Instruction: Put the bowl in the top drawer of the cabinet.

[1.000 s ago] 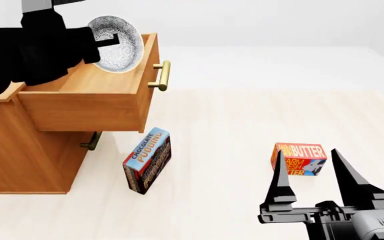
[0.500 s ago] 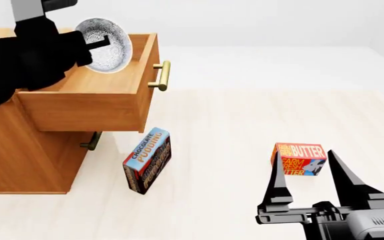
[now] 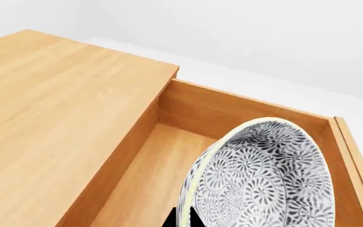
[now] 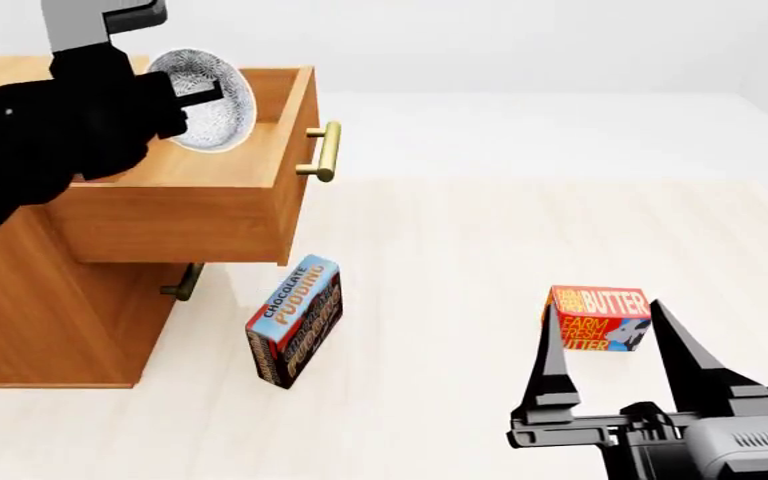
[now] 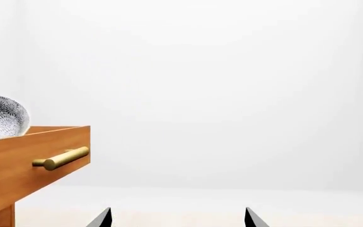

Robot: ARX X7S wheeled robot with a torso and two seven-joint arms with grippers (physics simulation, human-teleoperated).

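The bowl (image 4: 213, 100), white with a blue-grey pattern, hangs tilted on edge over the open top drawer (image 4: 177, 215) of the cabinet (image 4: 51, 320). My left gripper (image 4: 192, 98) is shut on the bowl's rim. In the left wrist view the bowl (image 3: 263, 175) is above the drawer's floor (image 3: 150, 175), with the fingertips of my left gripper (image 3: 183, 219) pinching its rim. My right gripper (image 4: 603, 312) is open and empty low at the front right. In the right wrist view the drawer front (image 5: 17, 161) and the bowl (image 5: 2, 118) show only at the left edge.
A chocolate pudding box (image 4: 295, 322) stands on the floor by the cabinet's front corner. A butter box (image 4: 600, 320) lies just beyond my right gripper. The drawer's brass handle (image 4: 324, 150) juts right; the lower drawer's handle (image 4: 181, 283) shows beneath.
My left gripper has carried the bowl a little left and down over the drawer, turning it more edge-on. The right gripper has crept slightly left.
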